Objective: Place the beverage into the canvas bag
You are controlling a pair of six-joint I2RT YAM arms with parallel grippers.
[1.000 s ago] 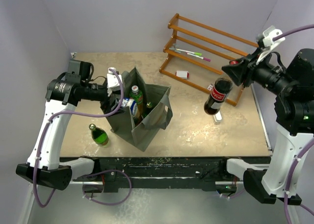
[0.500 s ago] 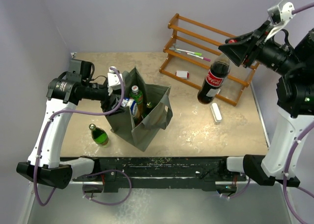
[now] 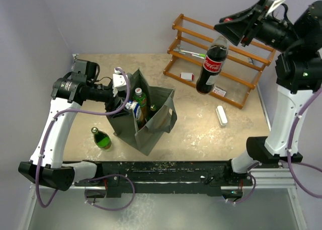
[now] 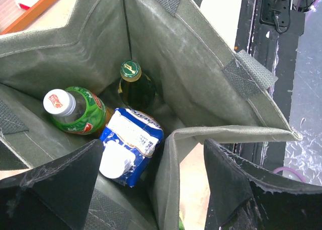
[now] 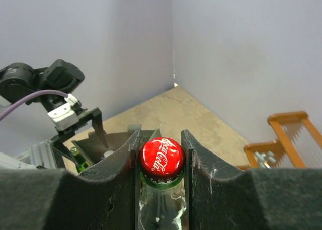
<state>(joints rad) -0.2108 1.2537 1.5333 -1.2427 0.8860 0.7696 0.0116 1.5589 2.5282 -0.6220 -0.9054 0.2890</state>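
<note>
While the right tool (image 5: 161,133) clamps the cola bottle (image 3: 209,64) by the neck, aloft and well right of the canvas bag (image 3: 151,127), the carry is in hand. Next the bottle must swing above the bag's mouth, whose rim the spread-open left tool (image 4: 153,154) straddles, then lower.

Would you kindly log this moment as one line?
right gripper: shut on cola bottle, airborne | left gripper: open, straddling canvas bag rim
</note>
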